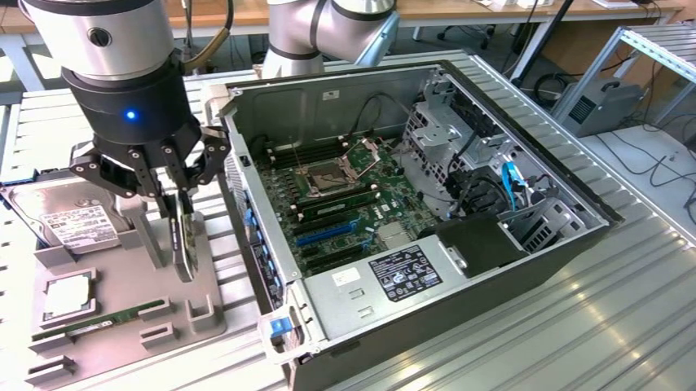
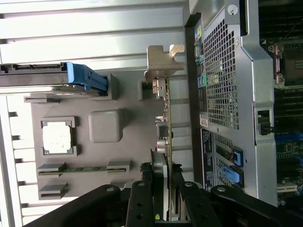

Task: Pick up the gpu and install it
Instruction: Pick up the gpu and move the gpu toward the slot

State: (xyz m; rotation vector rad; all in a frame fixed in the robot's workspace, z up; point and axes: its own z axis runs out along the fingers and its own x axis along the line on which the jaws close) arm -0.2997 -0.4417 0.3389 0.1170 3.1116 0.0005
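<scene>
Grey holder (image 1: 120,326): you are looking at it lying on the slatted metal tabletop (image 1: 566,326), to the exterior view's left of the open computer case (image 1: 522,269).
Gpu (image 1: 187,244): it is held on edge in the air above the holder's case-side edge, just beside the case wall, its silver bracket (image 2: 161,64) sitting at the end far from the fingers.
Pincer (image 1: 174,208): it is reaching down from above and gripping the gpu narrowly, one finger pressing each face.
Seating: the card's lower edge is not resting in its slot.
Other parts: the hard drive (image 1: 71,220), CPU (image 1: 65,297) and RAM stick (image 1: 98,320) are lying in their own recesses.
Motherboard (image 1: 348,204): it is facing up inside the case.
</scene>
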